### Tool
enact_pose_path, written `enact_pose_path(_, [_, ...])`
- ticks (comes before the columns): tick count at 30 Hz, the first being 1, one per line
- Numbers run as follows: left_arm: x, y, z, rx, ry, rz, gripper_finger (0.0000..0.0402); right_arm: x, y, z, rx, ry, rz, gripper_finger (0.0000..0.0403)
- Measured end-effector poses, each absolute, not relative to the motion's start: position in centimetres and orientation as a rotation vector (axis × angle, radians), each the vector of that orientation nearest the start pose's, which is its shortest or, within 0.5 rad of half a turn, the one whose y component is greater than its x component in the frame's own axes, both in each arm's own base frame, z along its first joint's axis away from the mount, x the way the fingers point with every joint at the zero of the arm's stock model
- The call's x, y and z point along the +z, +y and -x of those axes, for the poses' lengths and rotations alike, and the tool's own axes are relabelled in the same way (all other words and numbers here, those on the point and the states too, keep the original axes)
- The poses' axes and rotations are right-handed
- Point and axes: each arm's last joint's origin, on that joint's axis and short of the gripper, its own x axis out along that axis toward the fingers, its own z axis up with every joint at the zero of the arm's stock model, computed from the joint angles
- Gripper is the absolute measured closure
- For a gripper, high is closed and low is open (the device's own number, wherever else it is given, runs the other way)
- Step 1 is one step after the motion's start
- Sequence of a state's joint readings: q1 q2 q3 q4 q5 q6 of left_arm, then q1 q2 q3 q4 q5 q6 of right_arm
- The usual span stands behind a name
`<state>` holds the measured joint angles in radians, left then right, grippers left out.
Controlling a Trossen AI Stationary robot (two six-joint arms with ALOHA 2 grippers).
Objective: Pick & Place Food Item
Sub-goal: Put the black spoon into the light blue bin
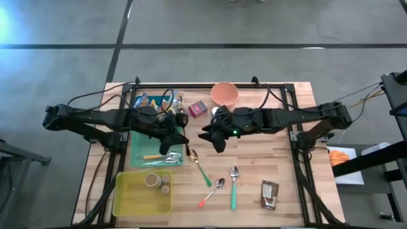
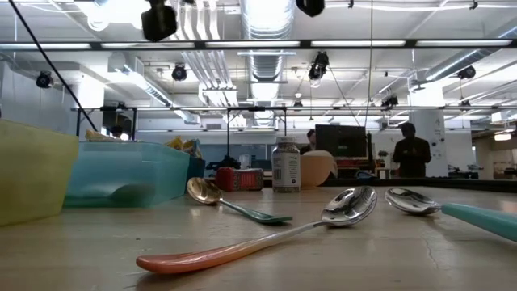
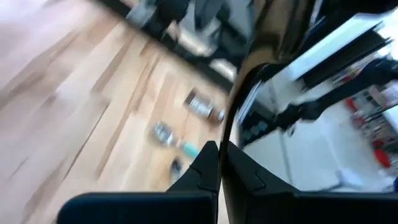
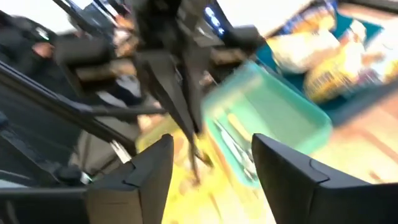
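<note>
Wood table (image 1: pixel 254 172), teal bin (image 1: pixel 141 152) at left. Left pincer (image 1: pixel 173 141) together over bin; right pincer (image 1: pixel 213 135) apart, empty. Judgement: keep arms clear, descend straight.

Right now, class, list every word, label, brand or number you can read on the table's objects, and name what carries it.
No text can be read.
White-labelled jar: print too small.
Red box: print too small.
Yellow-and-blue snack packets in the teal plastic bin: print too small.
Brown foil packet: print too small.
</note>
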<state>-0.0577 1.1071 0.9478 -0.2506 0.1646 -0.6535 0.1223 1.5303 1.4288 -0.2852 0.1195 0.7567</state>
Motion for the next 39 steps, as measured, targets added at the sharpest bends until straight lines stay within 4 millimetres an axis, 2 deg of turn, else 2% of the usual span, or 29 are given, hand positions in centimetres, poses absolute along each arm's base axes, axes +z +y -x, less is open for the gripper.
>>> enact_pose_path(7, [31.9,-1.6,-20.6,0.019,0.761,0.578,0.0398,35.1,4.1,-33.9,-0.217,0.512,-0.713,0.0181])
enact_pose_path(15, [30.1,-1.2,-18.8,0.153,1.085,0.358,0.0398,34.8,2.8,-34.0,-0.37,0.473,-0.685,0.0181])
enact_pose_path(22, [27.8,-1.0,-19.6,0.148,1.309,0.14,0.0398,34.6,1.1,-34.1,-0.407,0.481,-0.721,0.0181])
enact_pose_path(30, [24.4,-1.1,-20.4,-0.012,1.528,-0.066,0.0398,34.2,1.1,-33.8,-0.425,0.534,-0.709,0.0181])
enact_pose_path(35, [22.4,-1.3,-20.3,-0.117,1.607,-0.043,0.0398,34.0,1.1,-33.6,-0.437,0.565,-0.7,0.0181])
enact_pose_path(39, [20.9,-1.6,-20.6,-0.164,1.6,0.069,0.0398,33.9,1.2,-33.5,-0.44,0.579,-0.697,0.0181])
